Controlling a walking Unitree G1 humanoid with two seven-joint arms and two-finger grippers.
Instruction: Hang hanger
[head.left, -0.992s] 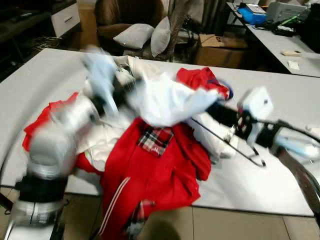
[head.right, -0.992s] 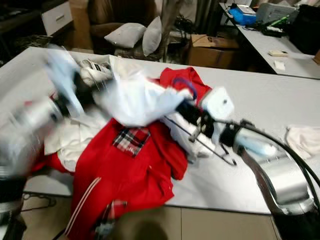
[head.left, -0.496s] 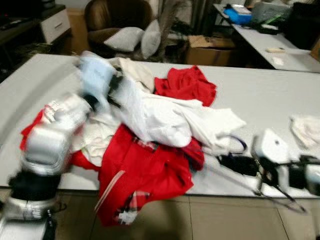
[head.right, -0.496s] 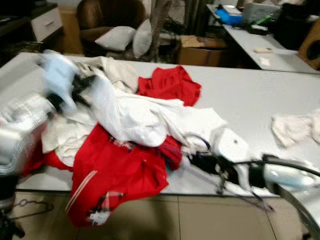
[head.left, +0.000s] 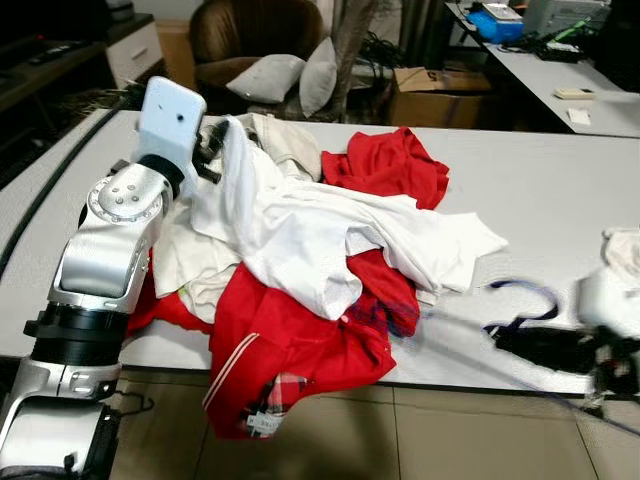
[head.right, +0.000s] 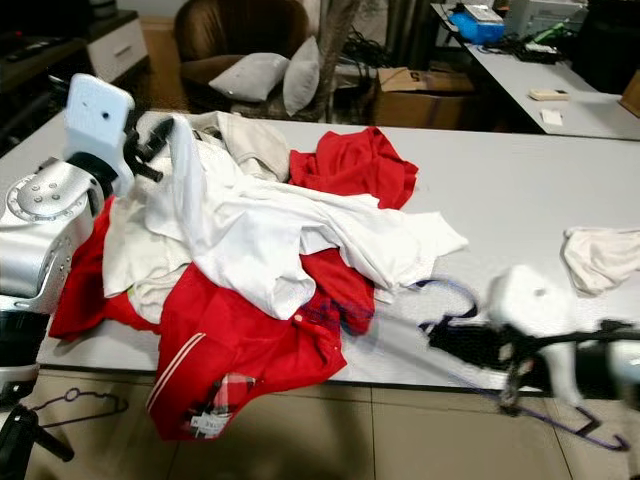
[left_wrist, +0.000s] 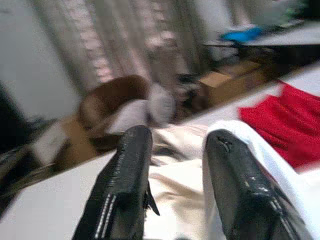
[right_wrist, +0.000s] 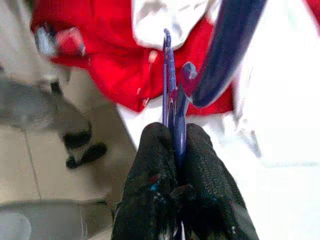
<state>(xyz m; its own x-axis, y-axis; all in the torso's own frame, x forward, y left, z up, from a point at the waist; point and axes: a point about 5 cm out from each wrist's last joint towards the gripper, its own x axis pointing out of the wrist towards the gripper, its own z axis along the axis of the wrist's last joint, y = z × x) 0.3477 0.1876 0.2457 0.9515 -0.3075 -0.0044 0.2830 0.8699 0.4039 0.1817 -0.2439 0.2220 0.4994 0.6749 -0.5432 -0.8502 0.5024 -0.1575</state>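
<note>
My right gripper (head.right: 468, 340) is shut on a thin purple hanger (head.right: 452, 294) at the table's near right edge, blurred by motion. The right wrist view has the fingertips (right_wrist: 159, 145) pinched on the hanger wire (right_wrist: 169, 90), its hook curving off above. My left gripper (head.left: 212, 140) is at the far left of the clothes pile. In the left wrist view it (left_wrist: 177, 137) stands open, with the white garment (head.left: 300, 230) lying against one finger (left_wrist: 235, 170). A red jacket (head.left: 300, 345) hangs over the front edge.
On the grey table (head.left: 540, 190) also lie a red shirt (head.left: 385, 165), a cream garment (head.left: 285, 140) and a white cloth (head.right: 600, 255) at the right. Another hanger (head.right: 80, 405) lies on the floor. An armchair with pillows (head.left: 250, 40), a box (head.left: 440, 85) and desks stand behind.
My right gripper has drawn the hanger out of the clothes pile to the near right table edge. The lifted white garment has sunk onto the pile. The camera has shifted.
</note>
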